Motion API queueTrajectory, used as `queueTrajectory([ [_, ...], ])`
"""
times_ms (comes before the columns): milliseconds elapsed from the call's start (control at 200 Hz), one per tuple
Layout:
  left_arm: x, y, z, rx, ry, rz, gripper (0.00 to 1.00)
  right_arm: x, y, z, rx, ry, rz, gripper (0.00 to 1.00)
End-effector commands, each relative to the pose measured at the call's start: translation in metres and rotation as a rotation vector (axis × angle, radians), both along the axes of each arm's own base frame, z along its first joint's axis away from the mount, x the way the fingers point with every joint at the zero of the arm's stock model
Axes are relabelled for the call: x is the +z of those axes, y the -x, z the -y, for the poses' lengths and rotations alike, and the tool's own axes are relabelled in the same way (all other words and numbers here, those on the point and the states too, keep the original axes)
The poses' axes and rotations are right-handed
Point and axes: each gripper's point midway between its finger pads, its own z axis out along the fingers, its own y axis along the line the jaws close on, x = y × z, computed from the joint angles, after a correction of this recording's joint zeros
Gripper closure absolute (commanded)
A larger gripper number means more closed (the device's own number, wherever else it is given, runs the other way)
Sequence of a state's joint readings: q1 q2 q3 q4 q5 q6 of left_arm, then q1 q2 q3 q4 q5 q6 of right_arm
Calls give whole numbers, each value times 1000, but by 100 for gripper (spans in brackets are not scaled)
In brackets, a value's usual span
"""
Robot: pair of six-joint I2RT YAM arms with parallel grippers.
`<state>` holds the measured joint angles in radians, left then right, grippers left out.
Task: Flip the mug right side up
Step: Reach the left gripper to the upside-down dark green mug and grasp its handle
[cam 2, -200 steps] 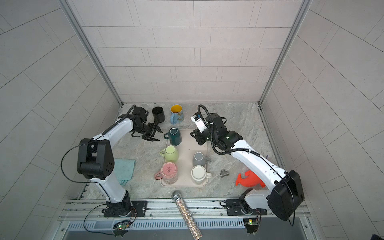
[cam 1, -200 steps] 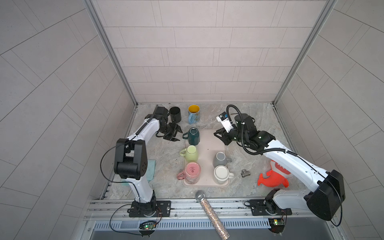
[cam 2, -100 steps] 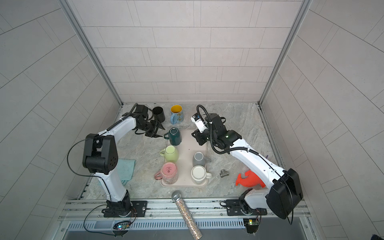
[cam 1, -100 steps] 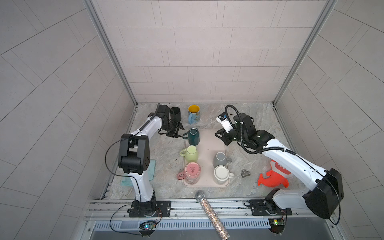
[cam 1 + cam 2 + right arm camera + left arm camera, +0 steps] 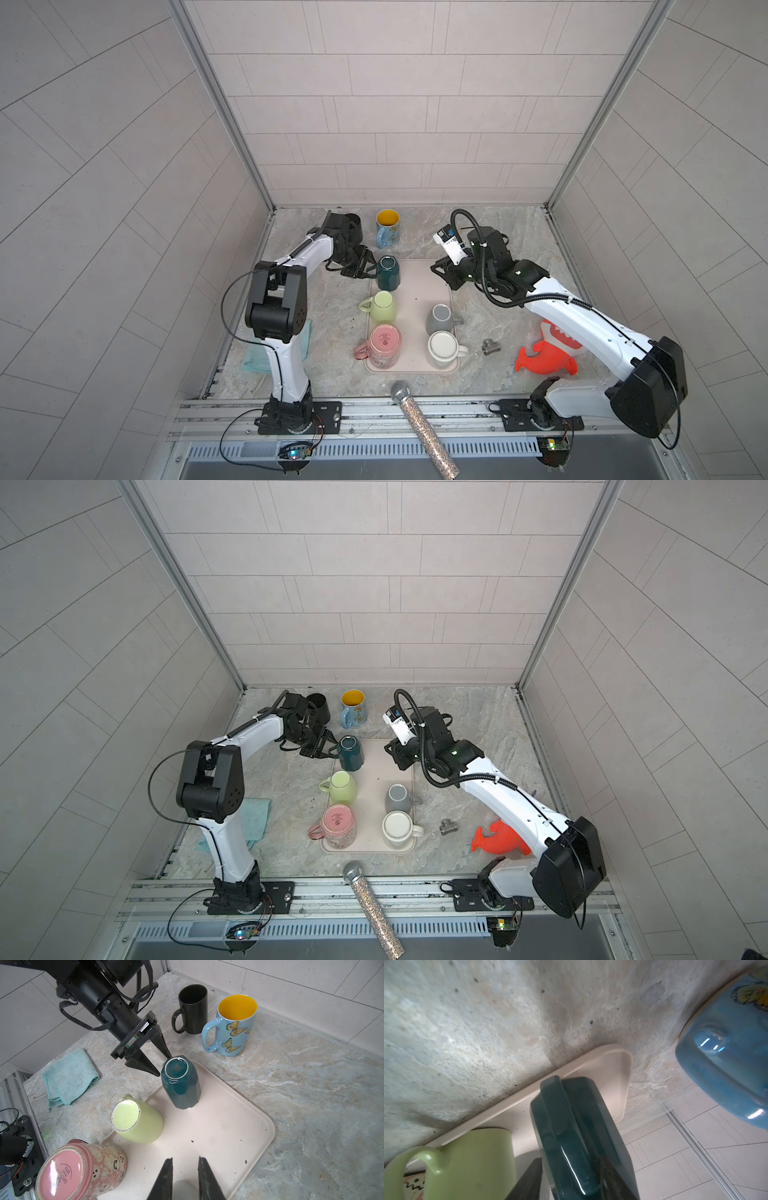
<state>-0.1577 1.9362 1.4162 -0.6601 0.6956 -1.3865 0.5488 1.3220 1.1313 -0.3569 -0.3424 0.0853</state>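
Dark teal mug (image 5: 387,272) stands upside down, base up, on the far left corner of a beige tray (image 5: 419,291) that lies on the marbled desk (image 5: 419,237). The left gripper (image 5: 162,1065) reaches in from beyond the tray's left edge, by the mug's raised base. Its jaws stand apart on either side of the mug's handle (image 5: 566,1126); whether the fingers touch it cannot be told. The right gripper (image 5: 185,1160) hovers near the tray's far right corner, apart from the mug, jaws narrowly parted and holding nothing.
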Motion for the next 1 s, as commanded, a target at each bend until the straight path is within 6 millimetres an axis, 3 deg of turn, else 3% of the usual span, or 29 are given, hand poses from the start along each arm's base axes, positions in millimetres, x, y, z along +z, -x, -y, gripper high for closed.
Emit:
queueTrajectory([
  [0,-1,-4,5,-1,12,-8,54,2,-5,2,-6,15,12,77],
  [610,-12,-16,12,20,37,-8,63,1,-7,4,-16,14,7,78],
  [991,-18,-21,17,28,52,-9,76,-3,-8,6,-23,18,0,78],
])
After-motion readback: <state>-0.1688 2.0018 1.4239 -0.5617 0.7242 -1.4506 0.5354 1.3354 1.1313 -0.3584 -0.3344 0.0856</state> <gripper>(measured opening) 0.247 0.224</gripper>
